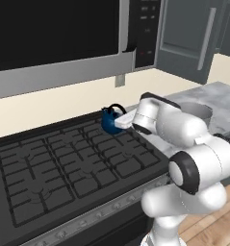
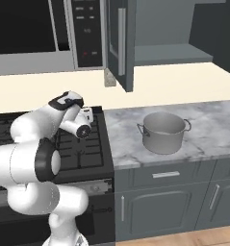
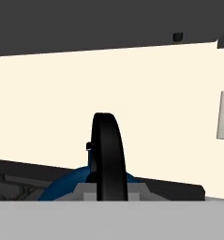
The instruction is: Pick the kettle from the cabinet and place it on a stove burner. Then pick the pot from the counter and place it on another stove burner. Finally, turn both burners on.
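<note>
The gripper (image 3: 108, 194) holds the blue kettle (image 1: 109, 121) by its black handle, at the stove's (image 1: 63, 163) back right corner.

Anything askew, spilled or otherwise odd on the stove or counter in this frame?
Nothing stands out. The kettle sits upright on a back burner, its handle in the shut gripper. The pot stands upright on the counter; the cabinet door hangs open.

Above me hangs the microwave (image 1: 63, 43), its dark glass door shut and its black control panel (image 2: 85, 31) at its right end. Below that panel, on the cream backsplash wall (image 2: 174, 84), sits a small grey outlet plate (image 1: 120, 80). Wooden floor (image 1: 208, 228) shows low down, right of the microwave.
</note>
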